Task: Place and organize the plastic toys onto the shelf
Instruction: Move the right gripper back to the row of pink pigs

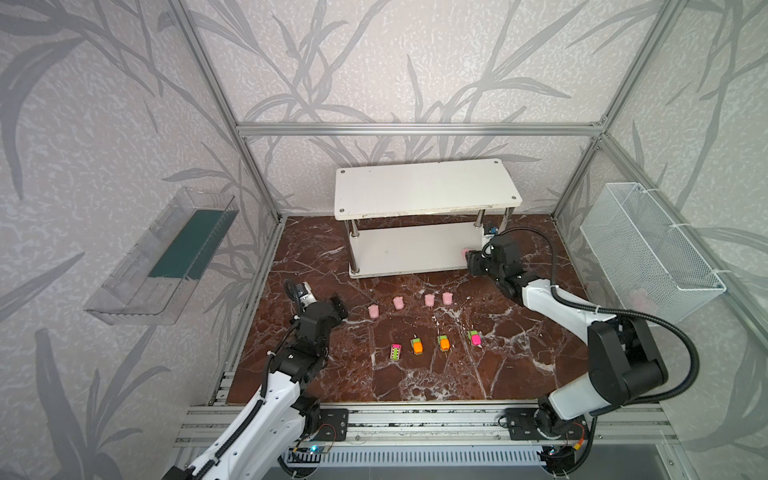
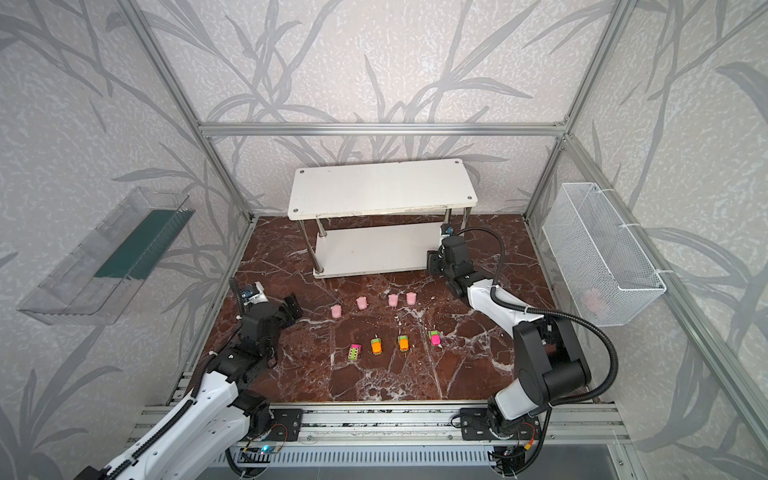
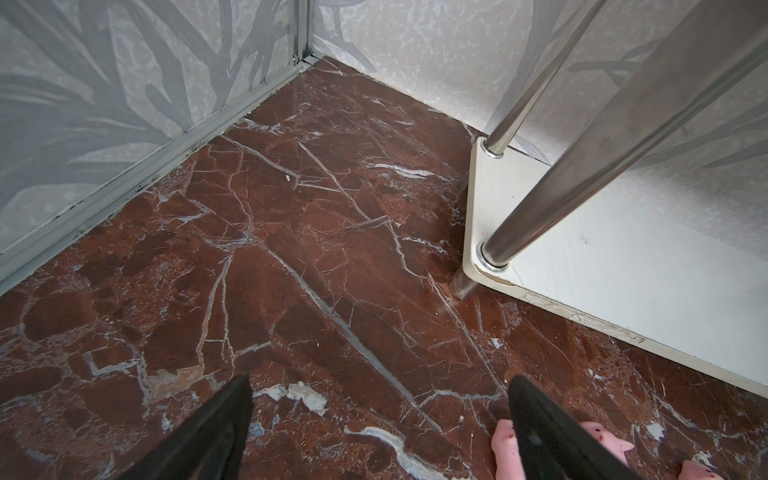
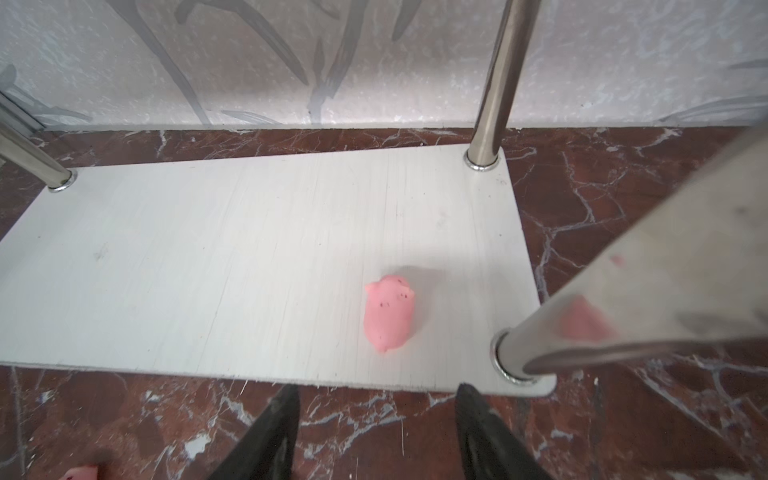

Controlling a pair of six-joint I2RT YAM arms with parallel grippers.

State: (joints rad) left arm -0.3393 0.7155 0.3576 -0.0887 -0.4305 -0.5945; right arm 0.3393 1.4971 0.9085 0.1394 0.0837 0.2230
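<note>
Just ahead of the right tool (image 4: 377,392), its jaws apart and empty, a small pale pink plastic pig toy (image 4: 390,312) lies on the lower board of the white two-tier shelf (image 4: 187,270). The left tool (image 3: 380,380) gapes wide, empty, over the brown marble surface (image 3: 291,249).

White two-tier shelf (image 1: 428,187) stands upright at 12 o'clock of the floor; one pink pig (image 4: 390,313) lies on its lower board, at the 3 o'clock end; row of four pink pigs (image 1: 399,303) at its 6 o'clock; row of four neon cars (image 1: 417,345) further toward 6 o'clock.
</note>
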